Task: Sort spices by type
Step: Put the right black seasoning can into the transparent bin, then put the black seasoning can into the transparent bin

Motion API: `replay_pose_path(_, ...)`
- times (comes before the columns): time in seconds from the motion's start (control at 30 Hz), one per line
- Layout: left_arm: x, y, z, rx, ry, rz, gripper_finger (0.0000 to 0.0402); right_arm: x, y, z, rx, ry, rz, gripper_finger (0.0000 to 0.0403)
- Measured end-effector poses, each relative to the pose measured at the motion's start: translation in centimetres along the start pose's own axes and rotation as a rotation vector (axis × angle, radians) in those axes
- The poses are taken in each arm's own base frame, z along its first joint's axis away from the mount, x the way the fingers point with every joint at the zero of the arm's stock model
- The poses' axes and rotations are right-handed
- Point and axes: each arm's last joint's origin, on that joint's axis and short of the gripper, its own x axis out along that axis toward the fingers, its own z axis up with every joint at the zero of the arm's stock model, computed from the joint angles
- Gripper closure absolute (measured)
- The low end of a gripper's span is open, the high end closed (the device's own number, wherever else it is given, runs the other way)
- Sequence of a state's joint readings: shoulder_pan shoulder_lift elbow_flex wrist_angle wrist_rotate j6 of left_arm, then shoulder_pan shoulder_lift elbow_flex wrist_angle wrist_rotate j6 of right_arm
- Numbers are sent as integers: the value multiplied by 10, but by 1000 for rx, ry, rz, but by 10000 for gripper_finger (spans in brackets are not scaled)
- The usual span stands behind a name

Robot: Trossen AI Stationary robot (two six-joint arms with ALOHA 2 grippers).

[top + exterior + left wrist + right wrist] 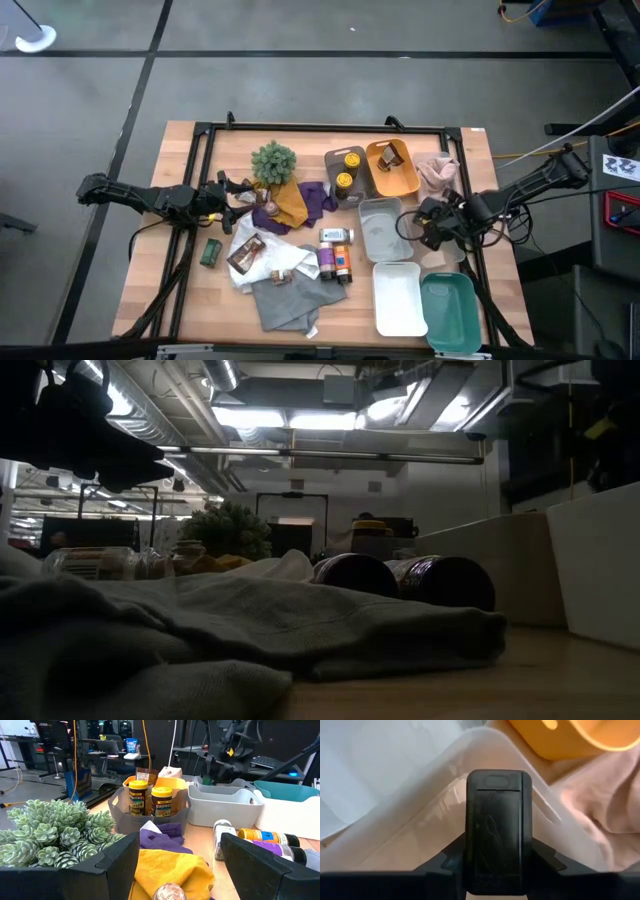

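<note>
Grey cloth point(250, 625) blocks low view, maybe hiding bottles point(400, 580)

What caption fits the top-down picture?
Two robot arms flank a wooden table crowded with spices, cloths and trays.

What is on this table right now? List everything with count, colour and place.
grey tray: one, beside plant
tins: two, yellow-topped, in grey tray
orange tray: one, next to grey tray, holding a brown packet
pale trays: two, table's right
white tray: one, beside teal tray
plant: one, green
cloths: pink, mustard, purple, grey
bottles: about three, centre
green tin: one, left
left hand: open, beside mustard cloth
right hand: at one pale tray's edge
</note>
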State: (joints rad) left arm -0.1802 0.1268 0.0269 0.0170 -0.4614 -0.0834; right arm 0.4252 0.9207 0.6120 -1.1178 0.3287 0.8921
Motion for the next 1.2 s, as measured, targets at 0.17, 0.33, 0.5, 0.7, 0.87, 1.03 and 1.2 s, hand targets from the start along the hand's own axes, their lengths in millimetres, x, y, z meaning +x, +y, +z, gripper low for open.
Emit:
replay_pose_path(0.17,0,0,0,0,0,0,139,9,-1,-5,-8,8,-7,273)
replay_pose_path(0.33,0,0,0,0,0,0,139,10,1,-4,-3,-1,12,246)
replay_pose_path(0.5,0,0,0,0,-1,0,139,10,2,-3,1,-7,20,218)
replay_pose_path(0.7,0,0,0,-1,-2,0,139,10,2,-3,2,-11,25,202)
replay_pose_path(0.87,0,0,5,-25,-57,-2,139,10,4,-4,-30,47,74,199)
replay_pose_path(1.03,-1,0,11,-35,-112,13,139,9,6,-7,-60,145,161,200)
replay_pose_path(1.2,-1,0,13,-44,-127,12,139,9,7,-9,-31,196,200,201)
